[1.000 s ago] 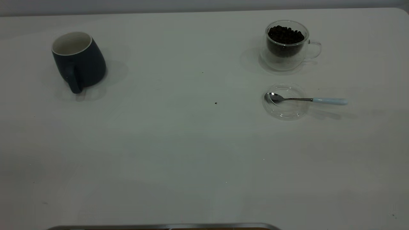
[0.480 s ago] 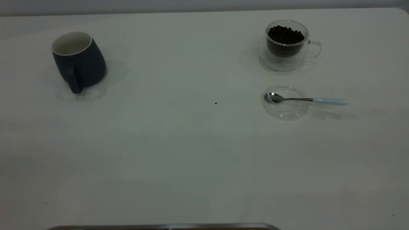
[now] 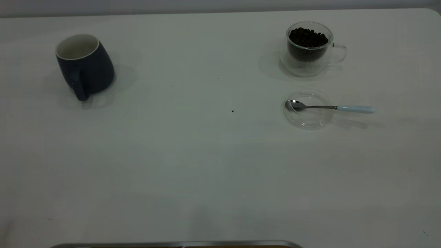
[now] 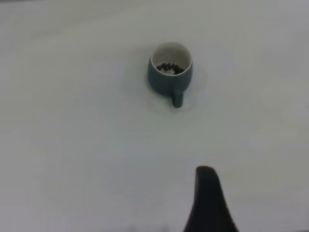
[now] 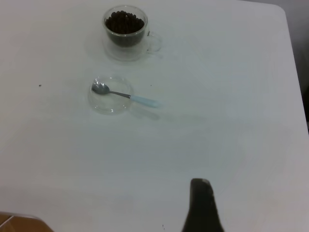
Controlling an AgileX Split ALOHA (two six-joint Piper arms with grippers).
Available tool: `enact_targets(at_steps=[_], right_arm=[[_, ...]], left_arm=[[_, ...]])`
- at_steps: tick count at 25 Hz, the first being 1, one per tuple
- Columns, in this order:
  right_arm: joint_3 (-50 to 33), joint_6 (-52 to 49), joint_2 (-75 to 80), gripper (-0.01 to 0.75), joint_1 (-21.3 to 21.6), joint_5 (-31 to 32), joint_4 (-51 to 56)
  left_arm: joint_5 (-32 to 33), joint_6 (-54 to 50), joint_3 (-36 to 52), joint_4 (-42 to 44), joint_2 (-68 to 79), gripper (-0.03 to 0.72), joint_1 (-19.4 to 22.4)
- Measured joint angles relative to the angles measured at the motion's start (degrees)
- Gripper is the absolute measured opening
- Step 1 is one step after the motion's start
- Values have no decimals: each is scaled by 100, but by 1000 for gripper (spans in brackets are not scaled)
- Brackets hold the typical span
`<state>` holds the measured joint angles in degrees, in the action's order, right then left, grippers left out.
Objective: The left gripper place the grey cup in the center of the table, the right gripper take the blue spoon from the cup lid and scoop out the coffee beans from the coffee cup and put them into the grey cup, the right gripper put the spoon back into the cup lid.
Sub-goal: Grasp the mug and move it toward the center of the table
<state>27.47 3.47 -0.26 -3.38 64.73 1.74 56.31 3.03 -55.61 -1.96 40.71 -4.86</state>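
Note:
The grey cup (image 3: 85,65) stands upright at the table's (image 3: 193,155) far left, handle towards the near edge; in the left wrist view the grey cup (image 4: 169,72) shows a few dark beans on its white bottom. At the far right stands the clear coffee cup (image 3: 309,48), heaped with coffee beans (image 3: 307,37). In front of it the blue spoon (image 3: 330,107) rests with its bowl in the cup lid (image 3: 307,110) and its handle pointing right. My left gripper (image 4: 205,175) hangs well back from the grey cup. My right gripper (image 5: 200,186) hangs far from the spoon (image 5: 126,95). Neither gripper shows in the exterior view.
A small dark speck (image 3: 233,111) lies near the table's middle. A metal edge (image 3: 172,244) runs along the near border of the exterior view. The table's rounded right corner (image 5: 282,12) shows in the right wrist view.

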Motion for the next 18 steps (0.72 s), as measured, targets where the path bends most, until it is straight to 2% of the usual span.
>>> enact_targets(at_steps=[2,7,12,14,18], right_arm=[[0,0,0,588,0,0,0],[0,0,0,588,0,0,0],[0,0,0,588,0,0,0],[0,0,0,588,0,0,0],[0,0,0,588,0,0,0]], left_arm=[[36,439,-333,99,605,588,0],[383,654,-1047,250,2253,588,0],[417,1634,-1605,905,3792,588,0],[322,1963,-1831,1078,4313,588,0],[-330,2455,-2260,1150,5235,588,0]])
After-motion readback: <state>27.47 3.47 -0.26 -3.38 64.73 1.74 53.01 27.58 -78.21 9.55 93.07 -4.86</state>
